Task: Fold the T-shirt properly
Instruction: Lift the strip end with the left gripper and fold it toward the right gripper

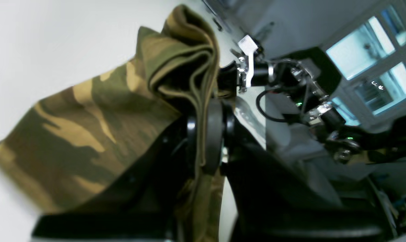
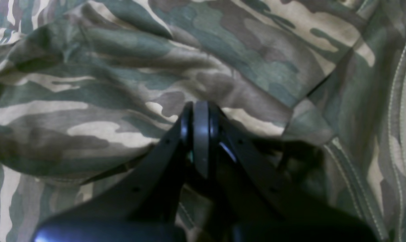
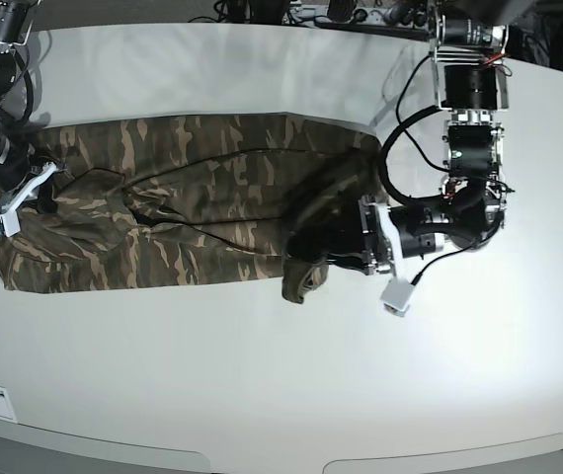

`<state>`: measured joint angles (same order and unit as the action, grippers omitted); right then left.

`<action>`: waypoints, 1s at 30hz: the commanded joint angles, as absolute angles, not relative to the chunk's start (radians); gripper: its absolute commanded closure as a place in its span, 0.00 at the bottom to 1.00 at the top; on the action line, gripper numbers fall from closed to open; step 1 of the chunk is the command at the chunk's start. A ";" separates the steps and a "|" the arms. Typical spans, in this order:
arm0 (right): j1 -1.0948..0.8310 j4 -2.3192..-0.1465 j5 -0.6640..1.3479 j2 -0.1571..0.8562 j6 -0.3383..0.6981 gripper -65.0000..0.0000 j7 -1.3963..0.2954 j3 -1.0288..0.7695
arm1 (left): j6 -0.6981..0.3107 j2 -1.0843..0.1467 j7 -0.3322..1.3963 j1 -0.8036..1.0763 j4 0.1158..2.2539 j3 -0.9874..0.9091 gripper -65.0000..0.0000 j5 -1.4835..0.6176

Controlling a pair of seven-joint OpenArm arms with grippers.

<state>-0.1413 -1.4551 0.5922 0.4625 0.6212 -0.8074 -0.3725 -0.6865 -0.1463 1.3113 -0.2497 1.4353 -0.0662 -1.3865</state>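
Camouflage T-shirt (image 3: pixel 183 207) is lying lengthwise while I'm pinching its bunched hem in the left gripper (image 1: pixel 208 134) for folding, right gripper (image 2: pixel 199 134) closed, pinning the far end.

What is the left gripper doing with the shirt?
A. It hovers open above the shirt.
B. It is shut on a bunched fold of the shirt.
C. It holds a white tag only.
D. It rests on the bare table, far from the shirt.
B: in the left wrist view, the left gripper pinches layered edges of the shirt between its closed jaws.
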 commanded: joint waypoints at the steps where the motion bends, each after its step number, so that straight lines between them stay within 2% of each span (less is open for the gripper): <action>1: -0.141 -1.463 0.575 0.477 0.617 1.00 -0.830 -0.371 | -0.698 -0.127 1.274 -0.271 1.443 -0.041 1.00 -1.372; 7: -0.141 -1.463 0.575 0.477 0.617 1.00 -0.833 -0.371 | -0.698 -0.051 1.105 -0.272 1.436 0.097 1.00 -1.077; 14: -0.141 -1.463 0.575 0.477 0.620 1.00 -0.857 -0.371 | -0.657 0.033 0.932 -0.272 1.437 0.138 1.00 -0.786; 20: -0.141 -1.463 0.576 0.477 0.628 1.00 -0.857 -0.371 | -0.657 0.095 0.860 -0.272 1.437 0.138 1.00 -0.681; 27: -0.141 -1.463 0.575 0.477 0.628 1.00 -0.857 -0.371 | -0.657 0.105 0.875 -0.272 1.436 0.138 0.99 -0.698; 30: -0.141 -1.463 0.580 0.477 0.628 1.00 -0.857 -0.371 | -0.657 0.105 0.940 -0.272 1.437 0.138 0.58 -0.766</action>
<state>-0.1410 -1.4578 0.5945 0.4625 0.6254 -0.8227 -0.3725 -0.6510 0.0944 0.9619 -0.2470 1.4200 0.1371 -0.7399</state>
